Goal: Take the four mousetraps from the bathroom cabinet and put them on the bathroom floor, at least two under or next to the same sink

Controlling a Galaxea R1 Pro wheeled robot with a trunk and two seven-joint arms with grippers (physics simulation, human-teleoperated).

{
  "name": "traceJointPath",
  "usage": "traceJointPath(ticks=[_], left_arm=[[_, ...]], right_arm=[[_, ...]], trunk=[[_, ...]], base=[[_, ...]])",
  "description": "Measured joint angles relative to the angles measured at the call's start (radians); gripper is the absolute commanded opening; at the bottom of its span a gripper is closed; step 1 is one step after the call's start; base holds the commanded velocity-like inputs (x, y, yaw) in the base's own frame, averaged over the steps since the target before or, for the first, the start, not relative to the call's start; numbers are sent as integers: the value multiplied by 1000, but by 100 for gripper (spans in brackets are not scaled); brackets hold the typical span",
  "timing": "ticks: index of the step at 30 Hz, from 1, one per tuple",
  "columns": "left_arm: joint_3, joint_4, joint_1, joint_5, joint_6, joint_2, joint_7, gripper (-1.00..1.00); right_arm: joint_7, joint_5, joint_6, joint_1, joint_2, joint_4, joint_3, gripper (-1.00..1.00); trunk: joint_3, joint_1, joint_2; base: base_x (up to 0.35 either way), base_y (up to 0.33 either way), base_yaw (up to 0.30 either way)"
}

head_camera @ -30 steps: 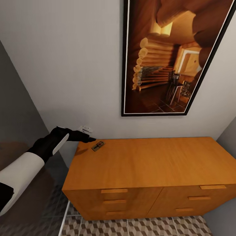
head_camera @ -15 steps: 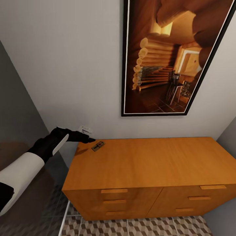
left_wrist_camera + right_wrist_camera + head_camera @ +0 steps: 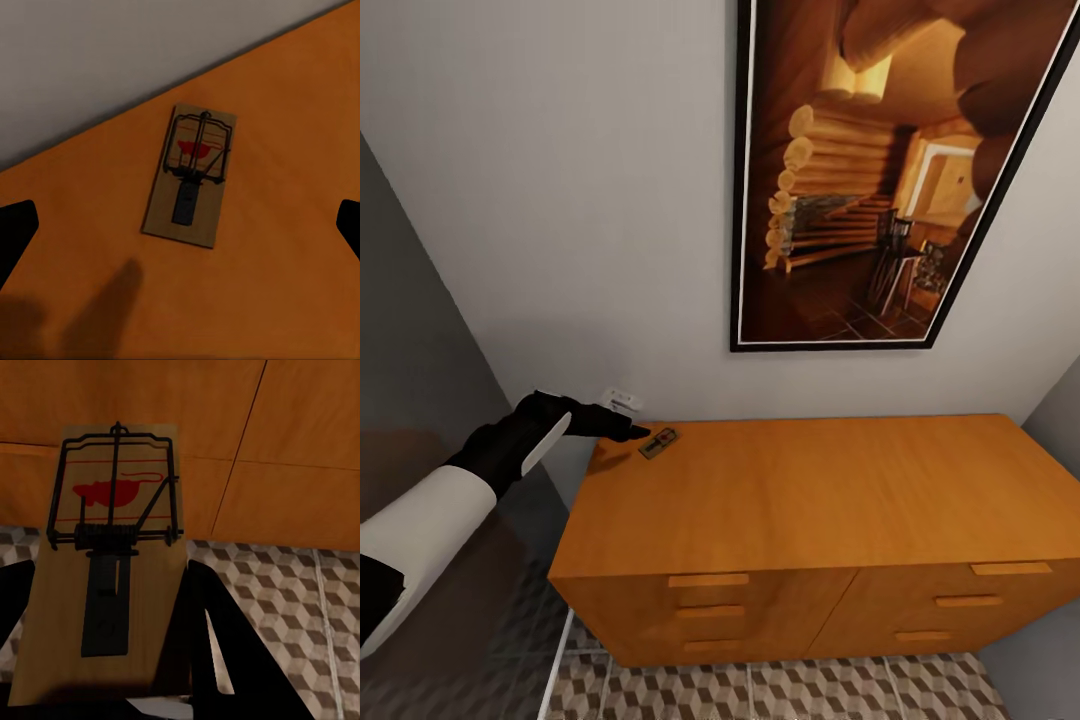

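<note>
A lone mousetrap (image 3: 659, 443) is lying flat near the back left corner of the cabinet (image 3: 800, 500), close to both the rear edge by the wall (image 3: 560, 200) and the left edge, while the rest of the orange-brown surface is stretching bare toward the right of the head view. The left gripper (image 3: 637, 431) is hovering just beside the trap at that corner, its dark fingertips pointing at the board (whether they are touching it cannot be told from above). Below the drawer fronts, a strip of bathroom floor (image 3: 780, 690) with its cube-pattern tiles is showing at the bottom of the frame, and a large framed picture (image 3: 890, 170) is hanging on the wall above.

The left wrist view is looking down on the same trap (image 3: 190, 174): a pale brown board with a dark wire bar, a spring and a red spot, sitting slightly tilted in the centre of the frame, with the gripper's black tips at the far left and right edges, spread wide and holding nothing.

The right wrist view is showing something the head view is not: a second mousetrap (image 3: 105, 562) clamped in the right gripper (image 3: 112, 690), its red mouse-shaped mark facing the camera, with the cabinet front across the top and tiled floor at lower right.
</note>
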Motion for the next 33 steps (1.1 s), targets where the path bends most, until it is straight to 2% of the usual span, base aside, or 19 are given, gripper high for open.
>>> traceJointPath(ticks=[12, 21, 28, 33], left_arm=[[-2, 1, 0, 0, 0, -3, 0, 100], [-4, 1, 0, 0, 0, -6, 0, 100], [-41, 0, 0, 0, 0, -6, 0, 100], [-52, -2, 0, 0, 0, -6, 0, 100]], right_arm=[[0, 1, 0, 0, 0, 0, 0, -100], [0, 1, 0, 0, 1, 0, 0, -100], [0, 1, 0, 0, 1, 0, 0, -100], [0, 1, 0, 0, 1, 0, 0, -100]], trunk=[[-18, 0, 0], [-21, 0, 0], [-21, 0, 0], [-21, 0, 0]], base=[[0, 0, 0], [0, 0, 0], [0, 0, 0], [0, 0, 0]])
